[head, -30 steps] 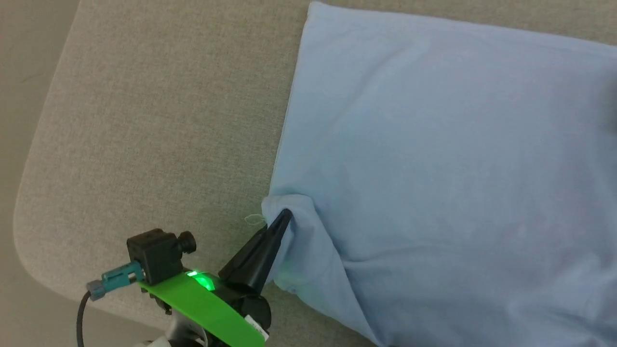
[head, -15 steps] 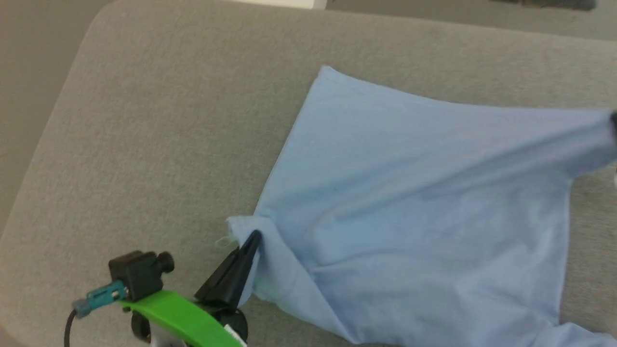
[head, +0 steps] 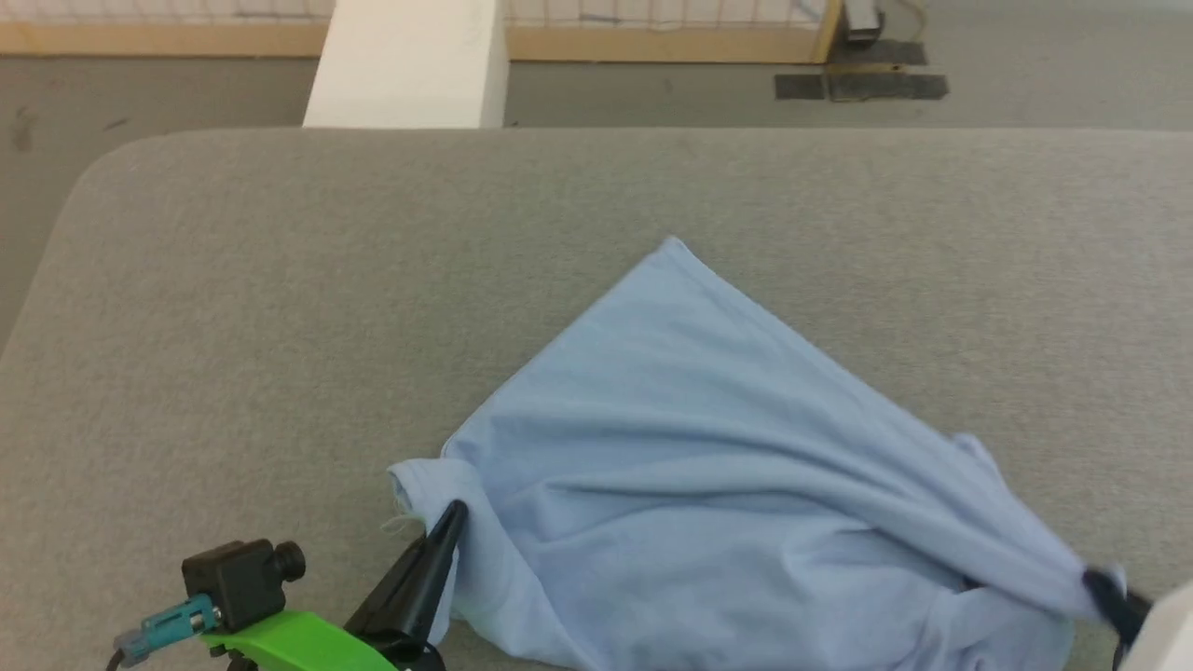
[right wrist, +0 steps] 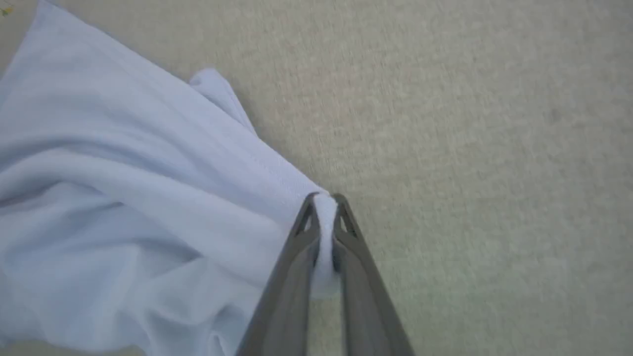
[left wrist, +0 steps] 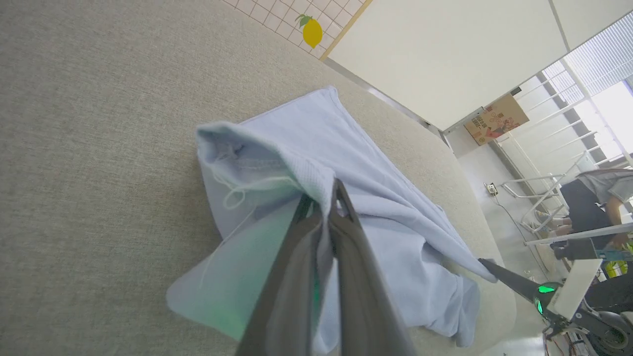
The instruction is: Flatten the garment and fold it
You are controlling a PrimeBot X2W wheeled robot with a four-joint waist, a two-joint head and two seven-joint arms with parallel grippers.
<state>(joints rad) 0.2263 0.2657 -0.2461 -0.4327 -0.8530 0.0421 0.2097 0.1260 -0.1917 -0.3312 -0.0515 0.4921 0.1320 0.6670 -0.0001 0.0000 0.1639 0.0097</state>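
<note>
The light blue garment (head: 708, 494) lies bunched on the grey padded table (head: 280, 326), one corner pointing to the far side. My left gripper (head: 454, 515) is shut on its near left edge, where a loose thread hangs. In the left wrist view the fingers (left wrist: 324, 198) pinch a fold of the garment (left wrist: 306, 148). My right gripper (head: 1104, 589) is shut on the garment's right end at the lower right. The right wrist view has that gripper (right wrist: 325, 200) clamped on a roll of the garment (right wrist: 123, 188). Collar, button and logo are hidden.
A white pillar (head: 410, 61) and a wooden floor rail (head: 652, 37) stand beyond the table's far edge. In the left wrist view a person (left wrist: 608, 193) sits off past the table's end. Bare table surface stretches left and behind the garment.
The head camera has tilted up, bringing the far edge and the room into view. My right gripper has drawn the garment's right end in and toward the near edge, bunching the cloth into folds.
</note>
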